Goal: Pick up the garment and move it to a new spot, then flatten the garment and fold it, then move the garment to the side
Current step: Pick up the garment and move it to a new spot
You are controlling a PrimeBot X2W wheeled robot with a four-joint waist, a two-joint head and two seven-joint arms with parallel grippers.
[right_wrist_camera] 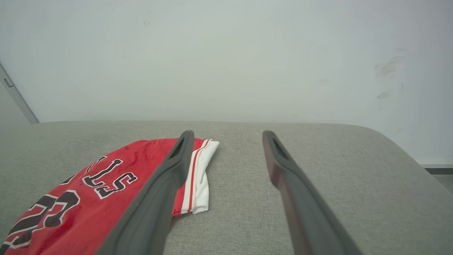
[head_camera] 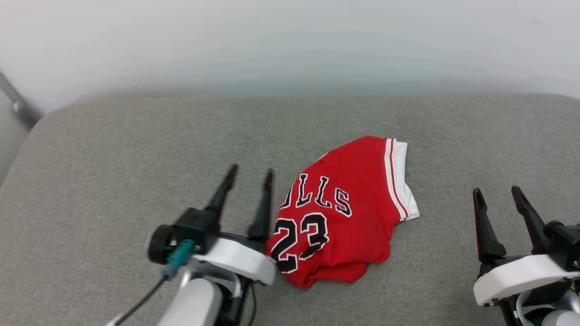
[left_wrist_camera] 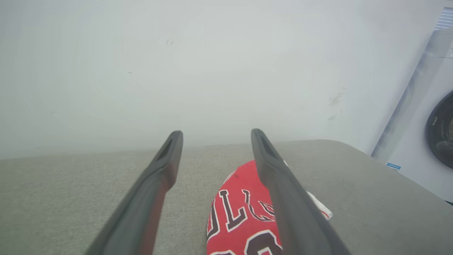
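Spread wide and holding nothing at the left gripper (head_camera: 250,173), with the garment (head_camera: 344,213) lying crumpled, print up, just to its right on the grey cushion (head_camera: 113,149), and likewise spread and empty at the right gripper (head_camera: 496,192), well apart on the garment's far side.

Dark-fingered, white-cased left pincer (head_camera: 252,170), teal connector (head_camera: 180,253)

Head downward; wrists low, facing wall (right_wrist_camera: 226,53); all share garment (head_camera: 344,213).
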